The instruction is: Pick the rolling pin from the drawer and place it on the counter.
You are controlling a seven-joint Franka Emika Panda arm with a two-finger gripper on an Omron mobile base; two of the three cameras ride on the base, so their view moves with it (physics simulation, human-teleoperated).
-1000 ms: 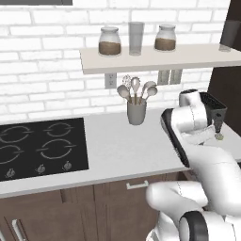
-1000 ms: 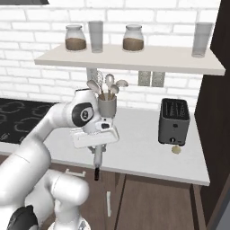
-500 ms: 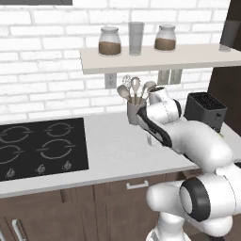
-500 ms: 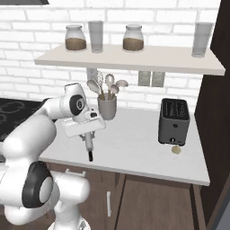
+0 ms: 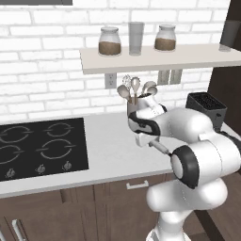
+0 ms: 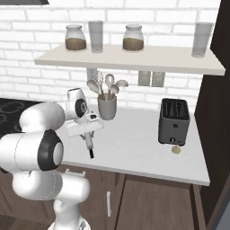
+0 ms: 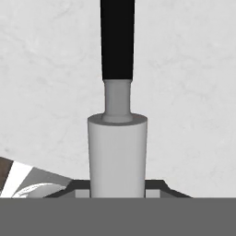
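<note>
Over the pale worktop (image 6: 143, 148), near its front edge, the white arm holds its hand (image 6: 86, 133) low beside the utensil cup (image 6: 107, 108). The hand is clamped on the rolling pin (image 6: 90, 144), which hangs black handle down above the slab, grey barrel between the fingers.
</note>
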